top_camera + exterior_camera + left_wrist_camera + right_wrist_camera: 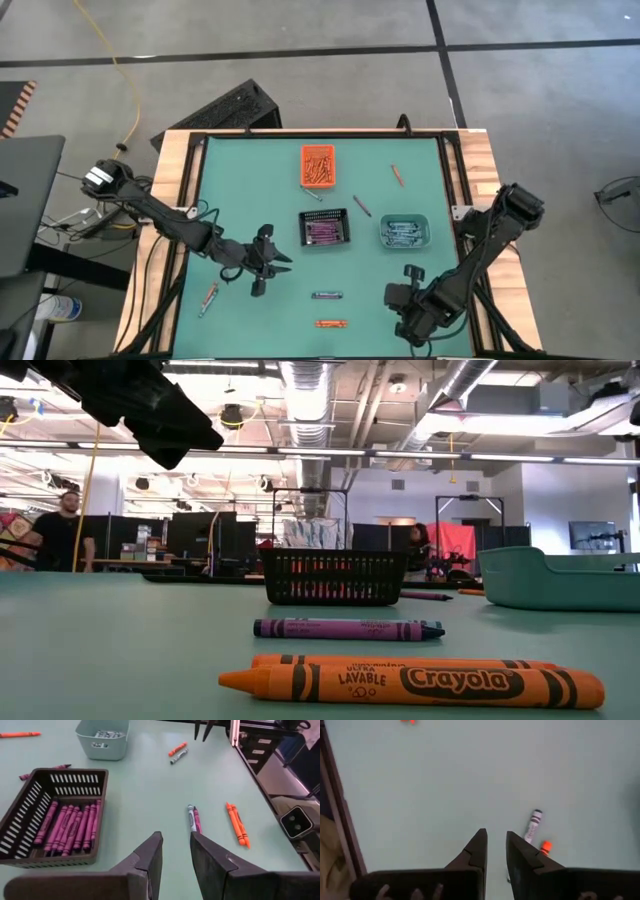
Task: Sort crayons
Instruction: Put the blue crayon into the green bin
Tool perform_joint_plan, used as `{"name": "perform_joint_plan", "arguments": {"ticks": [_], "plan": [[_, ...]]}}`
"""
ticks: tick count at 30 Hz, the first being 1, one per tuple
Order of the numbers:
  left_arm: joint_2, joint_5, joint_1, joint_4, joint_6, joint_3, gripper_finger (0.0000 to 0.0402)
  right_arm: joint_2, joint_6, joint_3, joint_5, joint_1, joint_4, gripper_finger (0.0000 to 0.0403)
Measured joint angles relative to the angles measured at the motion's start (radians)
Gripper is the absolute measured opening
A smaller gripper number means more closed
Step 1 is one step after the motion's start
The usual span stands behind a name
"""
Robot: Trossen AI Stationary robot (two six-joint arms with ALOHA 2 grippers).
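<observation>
Sorting partly done: the three bins (orange (pixel 318 166), black (pixel 325 229), teal (pixel 404 232)) hold crayons. Loose crayons (pixel 329 295) remain on the surface, toward 6 o'clock. Left end effector (pixel 272 262) and right end effector (pixel 402 285) both narrowly parted, empty.

In the low view the teal bin (pixel 560 578) runs off the right edge, and the mesh basket (pixel 333 577) hides the desk behind it. The orange crayon (pixel 545 847) in the right wrist view is half covered by a gripper finger (pixel 525 857). From above, the crayons in the orange bin (pixel 318 166) are too small to count.
</observation>
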Motion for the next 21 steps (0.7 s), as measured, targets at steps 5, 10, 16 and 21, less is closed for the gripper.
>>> {"name": "perform_joint_plan", "arguments": {"ticks": [5, 10, 16, 21], "plan": [[0.0, 0.0, 0.0, 0.0, -0.007, 0.0, 0.0089, 0.0, 0.038, -0.02, 0.001, 0.0, 0.015, 0.0064], [0.0, 0.0, 0.0, -0.001, -0.009, 0.0, 0.0089, 0.0, 0.043, -0.027, 0.001, 0.0, 0.019, 0.0064], [0.0, 0.0, 0.0, -0.001, -0.009, 0.0, 0.0089, 0.0, 0.061, -0.027, 0.008, 0.0, 0.02, 0.0068], [0.0, 0.003, 0.0, -0.003, -0.01, 0.0, 0.0089, 0.0, 0.099, -0.027, 0.011, 0.007, 0.019, 0.0091]]}}
